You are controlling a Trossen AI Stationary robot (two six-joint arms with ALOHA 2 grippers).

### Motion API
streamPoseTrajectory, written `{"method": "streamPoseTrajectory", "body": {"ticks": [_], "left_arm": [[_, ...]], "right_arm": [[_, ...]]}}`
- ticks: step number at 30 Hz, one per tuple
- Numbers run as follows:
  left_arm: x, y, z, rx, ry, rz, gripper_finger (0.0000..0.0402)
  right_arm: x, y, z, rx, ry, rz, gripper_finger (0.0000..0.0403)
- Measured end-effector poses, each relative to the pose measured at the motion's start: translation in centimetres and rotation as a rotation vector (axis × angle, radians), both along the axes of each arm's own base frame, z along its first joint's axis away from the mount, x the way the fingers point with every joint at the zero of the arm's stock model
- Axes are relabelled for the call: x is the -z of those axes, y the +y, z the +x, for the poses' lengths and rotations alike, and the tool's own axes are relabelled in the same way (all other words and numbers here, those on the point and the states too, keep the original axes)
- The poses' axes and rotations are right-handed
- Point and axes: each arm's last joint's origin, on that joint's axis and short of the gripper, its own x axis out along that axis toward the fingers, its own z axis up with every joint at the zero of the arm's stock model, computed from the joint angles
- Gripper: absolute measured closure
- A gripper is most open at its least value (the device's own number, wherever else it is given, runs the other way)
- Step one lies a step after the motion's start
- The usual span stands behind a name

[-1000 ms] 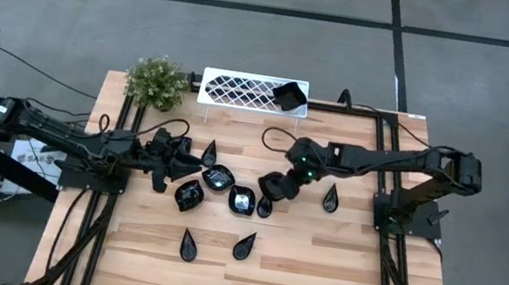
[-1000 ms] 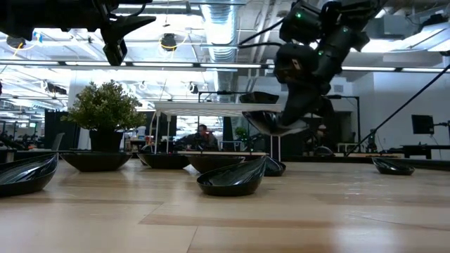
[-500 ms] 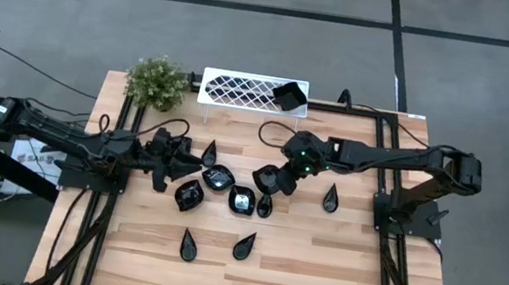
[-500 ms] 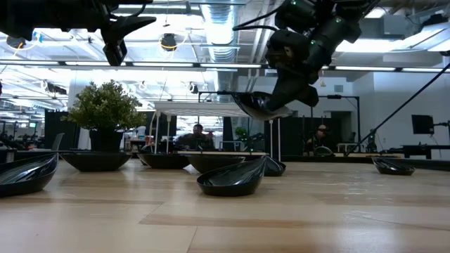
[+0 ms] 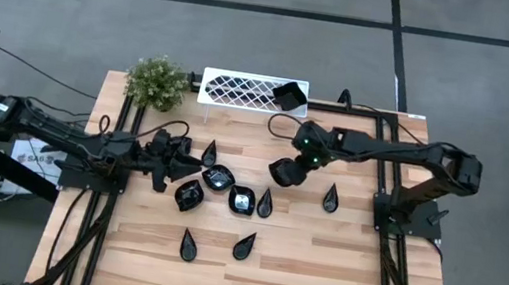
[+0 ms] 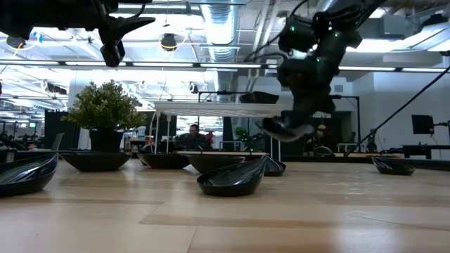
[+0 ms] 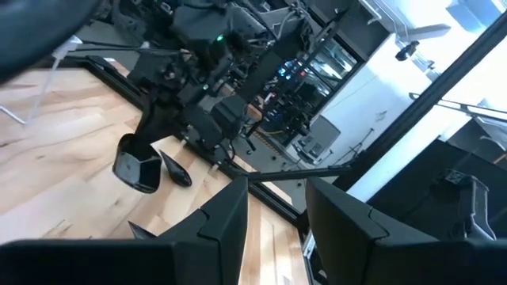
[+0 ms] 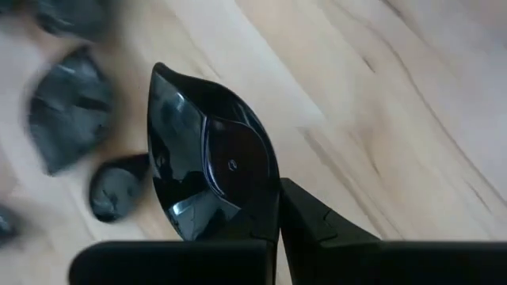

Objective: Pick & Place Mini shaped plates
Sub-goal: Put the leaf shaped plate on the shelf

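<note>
You are seeing the right gripper (image 5: 286,174) pinching a black plate (image 8: 207,184) above the table (image 5: 337,266) — at the cluster's 2 o'clock; the left gripper (image 5: 192,166) is waiting, parted.

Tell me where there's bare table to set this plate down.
Free: the near strip of table in front of the two teardrop plates, and the patch between the tray and the right end effector. Crowded: the plate cluster by the left end effector.

Glossy black plates (image 5: 217,178), white lattice-patterned tray (image 5: 242,90), green plant (image 5: 156,82), pale wood table (image 5: 317,263).
</note>
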Motion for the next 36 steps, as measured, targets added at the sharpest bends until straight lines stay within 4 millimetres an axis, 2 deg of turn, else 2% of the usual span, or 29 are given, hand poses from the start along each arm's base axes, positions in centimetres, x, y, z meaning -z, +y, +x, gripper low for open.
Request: {"method": "streamPoseTrajectory", "body": {"ticks": [6,15,22,36], "left_arm": [[0.0,-0.3,-0.1,-0.021,-0.001,-0.002,0.0271],[0.0,-0.4,-0.1,-0.029,0.000,-0.013,0.0271],[0.0,-0.4,-0.1,-0.030,0.000,-0.013,0.0271],[0.1,-0.4,-0.1,-0.030,0.007,-0.011,0.0271]], "right_arm": [[1.2,-0.5,-0.9,0.029,0.114,0.040,0.0400],[3.0,-0.7,-0.2,0.075,0.171,0.084,0.0400],[3.0,-0.4,-0.1,0.065,0.173,0.083,0.0396],[2.6,-0.1,-0.1,0.039,0.153,0.067,0.0302]]}}
